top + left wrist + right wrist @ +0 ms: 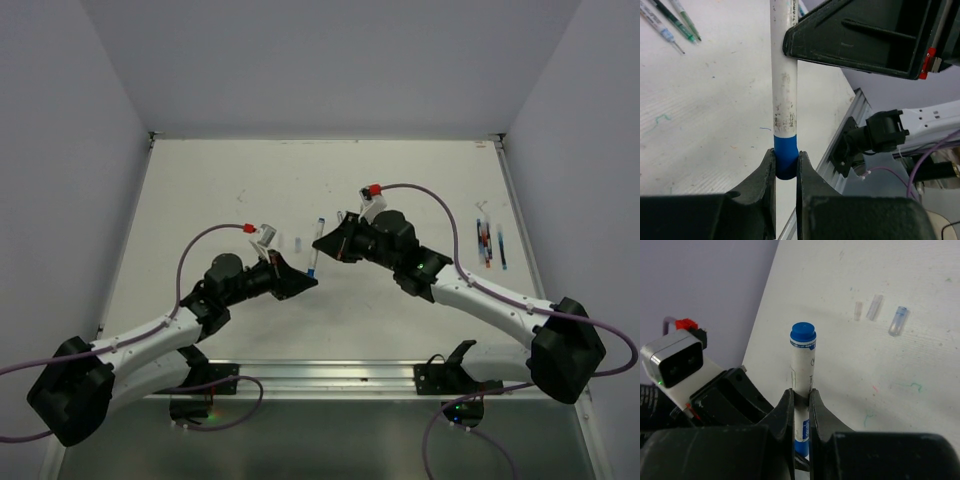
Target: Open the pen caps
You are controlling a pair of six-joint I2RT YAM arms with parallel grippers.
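A white-barrelled pen [315, 250] with blue ends is held in the air between both grippers at the table's middle. My left gripper [786, 165] is shut on its blue cap [786, 156]; the white barrel [785, 85] runs away from it into the right gripper's fingers [805, 35]. My right gripper [801, 400] is shut on the barrel [803, 370], and the pen's other blue end [803, 333] sticks out free beyond it. In the top view the left gripper [304, 282] is just below the right gripper [322, 242]. Three loose clear caps [874, 307] lie on the table.
Several other pens [488, 243] lie in a row near the table's right edge; others show in the left wrist view [670, 22]. A loose cap [298, 243] lies just left of the held pen. A metal rail [330, 375] runs along the near edge.
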